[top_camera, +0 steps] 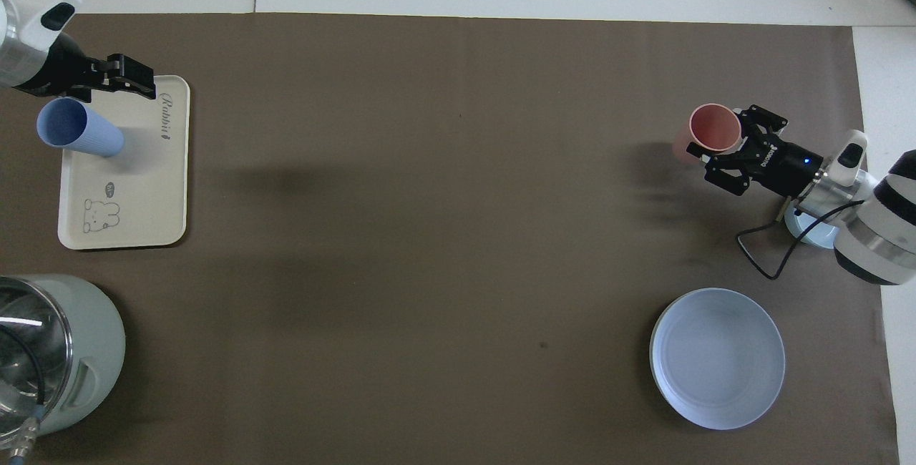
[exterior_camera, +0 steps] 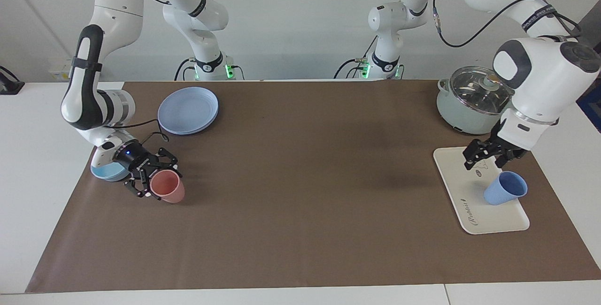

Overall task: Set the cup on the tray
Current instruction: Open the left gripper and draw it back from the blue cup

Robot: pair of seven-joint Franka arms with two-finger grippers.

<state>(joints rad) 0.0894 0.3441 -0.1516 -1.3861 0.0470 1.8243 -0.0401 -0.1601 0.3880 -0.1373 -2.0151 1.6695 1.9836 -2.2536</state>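
A robotics lab: two white arms bolted by a paper-covered bench (exterior_camera: 300, 230) against a bare grey wall (exterior_camera: 291, 14).

pink cup (exterior_camera: 166, 186): upright, at right jaws | light-blue bowl (exterior_camera: 107, 172): just beside right jaws, under the wrist | blue plates (exterior_camera: 188, 110): stacked, near right jaws | lidded pot (exterior_camera: 475, 100): near left jaws | brown worktop (exterior_camera: 300, 192)

cup (top_camera: 75, 134) upright on tray (top_camera: 143, 193) | left gripper (top_camera: 147, 83) over tray, empty
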